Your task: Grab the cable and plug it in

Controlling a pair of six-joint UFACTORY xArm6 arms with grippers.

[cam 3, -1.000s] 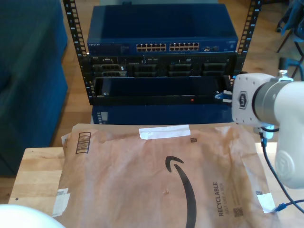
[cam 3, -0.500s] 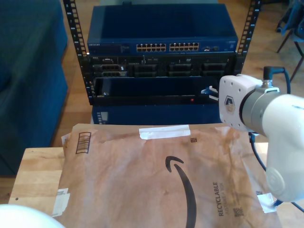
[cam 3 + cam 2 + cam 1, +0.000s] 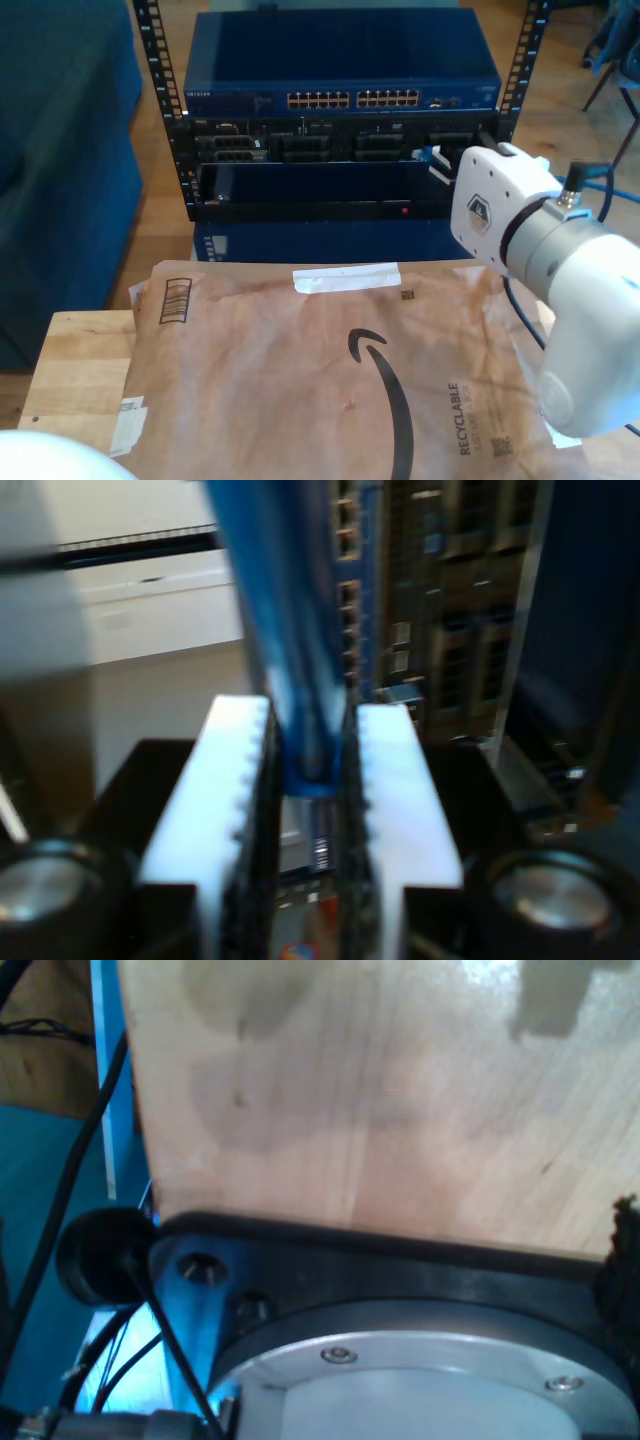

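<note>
The blue cable [image 3: 290, 630] is pinched between the white pads [image 3: 235, 790] of the second gripper [image 3: 312, 780], running forward from the pads toward the rack. In the exterior view, a bit of blue shows at the gripper's tip [image 3: 432, 155], just beside the rack's [image 3: 340, 150] front, below the switch's [image 3: 340, 70] row of ports [image 3: 352, 99].

To plug in well, the arm likely needs to line the plug squarely with one port and push straight in, keeping the pinch firm so the cable does not slide back.

The second arm [image 3: 560, 270] reaches in from the exterior view's right, wrist tilted toward the rack, over a brown mailer [image 3: 330, 380] on a wooden table [image 3: 75, 370].

The first gripper's state cannot be told; its camera faces bare wood [image 3: 380, 1100] and a dark base [image 3: 400, 1270].
</note>
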